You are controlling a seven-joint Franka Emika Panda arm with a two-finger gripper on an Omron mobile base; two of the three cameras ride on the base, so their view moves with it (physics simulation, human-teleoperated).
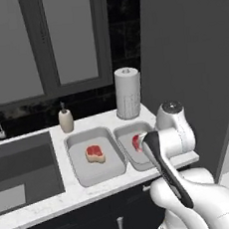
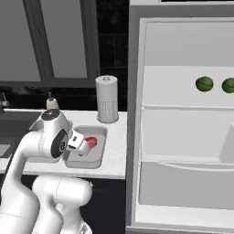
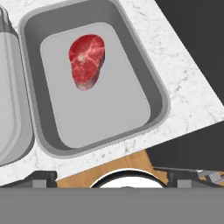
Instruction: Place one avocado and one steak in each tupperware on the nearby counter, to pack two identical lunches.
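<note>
Where marbled steak (image 3: 87, 60) lies, smooth grey rounded-corner tupperware (image 3: 153, 89), veined counter (image 3: 188, 83)

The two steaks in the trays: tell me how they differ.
The left steak shows a pale tan rim of fat around a small red centre; the right steak looks almost wholly red and marbled. The left steak lies in full view in the middle of the left tray; the right steak, in the right tray, is partly hidden behind the arm in the left base view. Each lies flat, alone in its tray.
</note>
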